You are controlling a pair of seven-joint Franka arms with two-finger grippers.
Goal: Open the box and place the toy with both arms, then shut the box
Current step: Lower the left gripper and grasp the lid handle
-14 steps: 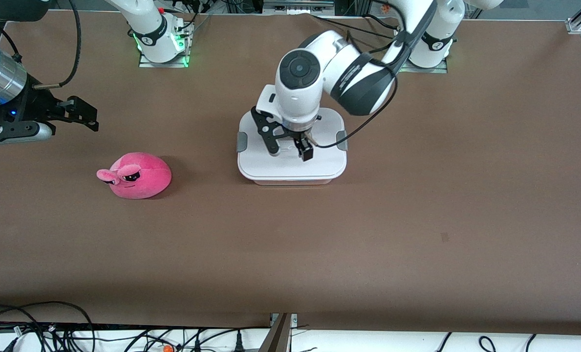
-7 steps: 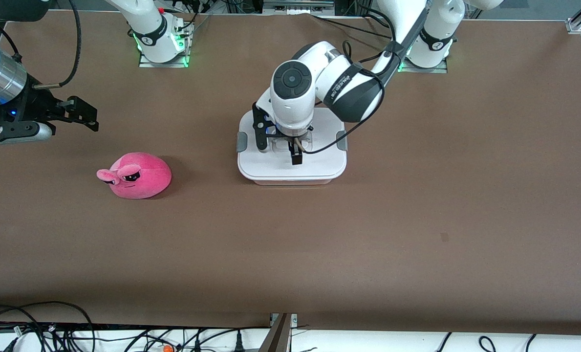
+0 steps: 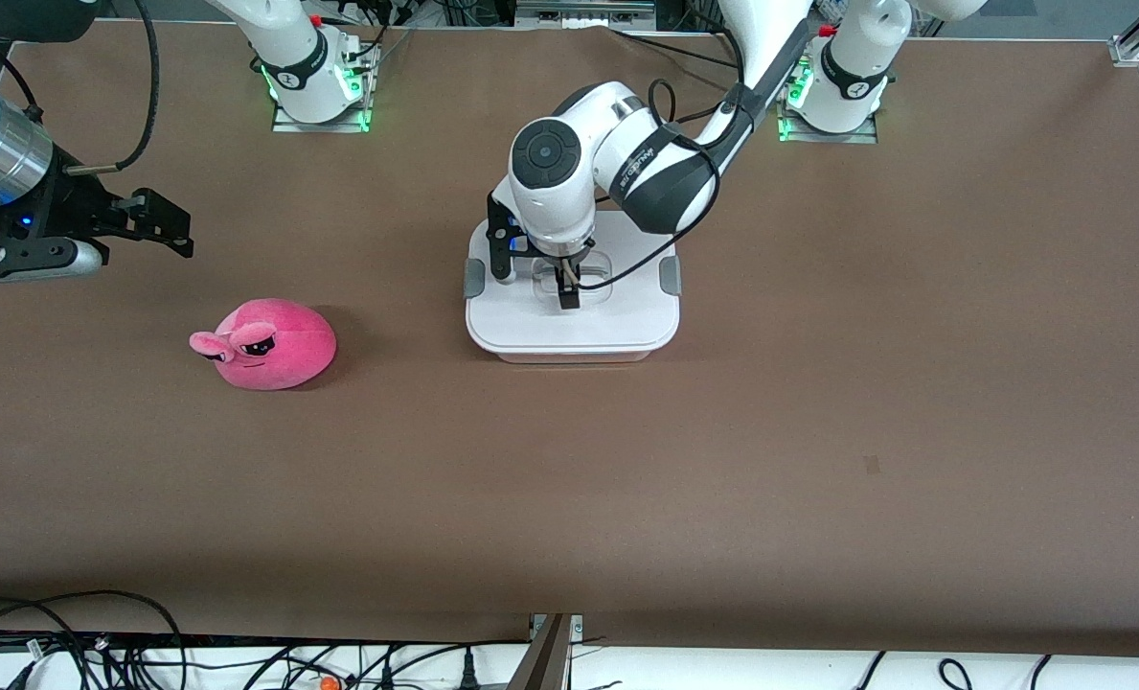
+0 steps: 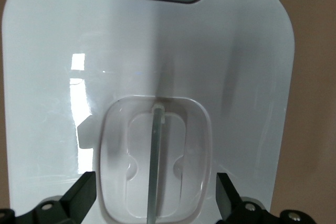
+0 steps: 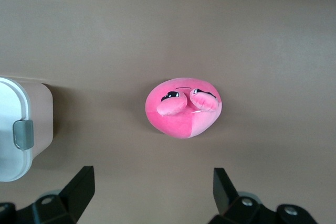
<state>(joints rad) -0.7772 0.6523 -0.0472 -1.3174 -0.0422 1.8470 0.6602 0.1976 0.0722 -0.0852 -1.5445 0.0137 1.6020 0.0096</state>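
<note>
On the brown worktop (image 3: pixel 722 431), the white-lidded box (image 3: pixel 571 321) sits shut under the spread left gripper (image 3: pixel 534 278); the spread right gripper (image 3: pixel 162 230) waits above the pink toy (image 3: pixel 267 345).

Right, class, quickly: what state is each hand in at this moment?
Left hand: open, empty, over the box lid's handle.
Right hand: open, empty, over the table near the toy.

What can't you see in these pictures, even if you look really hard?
- Inside of the box: its white lid is on and covers it in every view.
- Part of the lid's handle in the front view: the left tool, open over it, blocks it.
- Part of the right arm: the front view's edge cuts it off.
- The toy's underside: it rests on the table.
</note>
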